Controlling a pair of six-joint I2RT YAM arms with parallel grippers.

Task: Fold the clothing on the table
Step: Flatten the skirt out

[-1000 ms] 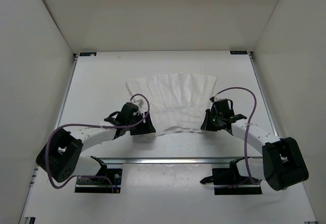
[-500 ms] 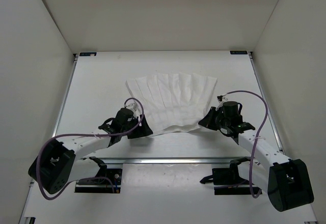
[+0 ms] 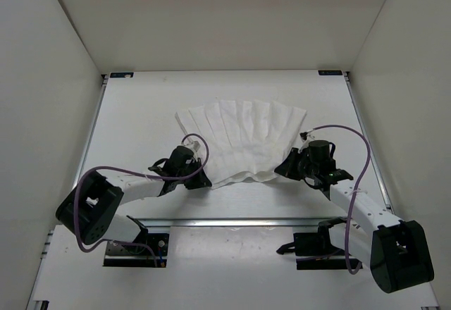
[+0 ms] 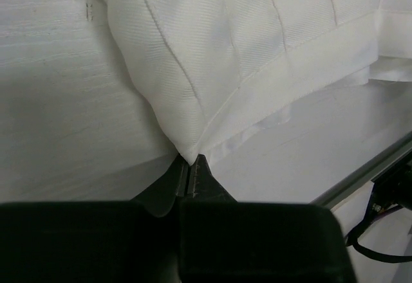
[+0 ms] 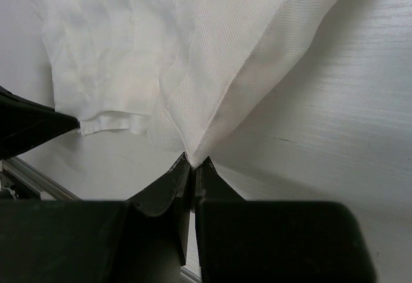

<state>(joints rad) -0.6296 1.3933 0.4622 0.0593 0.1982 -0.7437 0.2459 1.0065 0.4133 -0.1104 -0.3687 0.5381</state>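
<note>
The clothing (image 3: 243, 139) is a white pleated garment fanned out on the table (image 3: 141, 113), its narrow end toward me. My left gripper (image 3: 204, 181) is shut on the near left corner of the clothing (image 4: 193, 71); in the left wrist view the hem corner sits pinched between the fingertips of that gripper (image 4: 191, 162). At the near right corner my right gripper (image 3: 282, 170) is shut too. The right wrist view shows the clothing (image 5: 212, 58) rising in a peak from the tips of this gripper (image 5: 194, 163).
A metal rail (image 3: 239, 220) crosses the table just in front of the arm bases. White walls (image 3: 49, 113) close in the left, right and back. Side rails (image 3: 366, 134) run along the table's edges. The left gripper's tip (image 5: 32, 128) shows at the left of the right wrist view.
My left gripper has closed on the near left corner of the clothing. The left arm's base link has swung toward the middle. The right gripper stays shut on its corner, shifted slightly right earlier.
</note>
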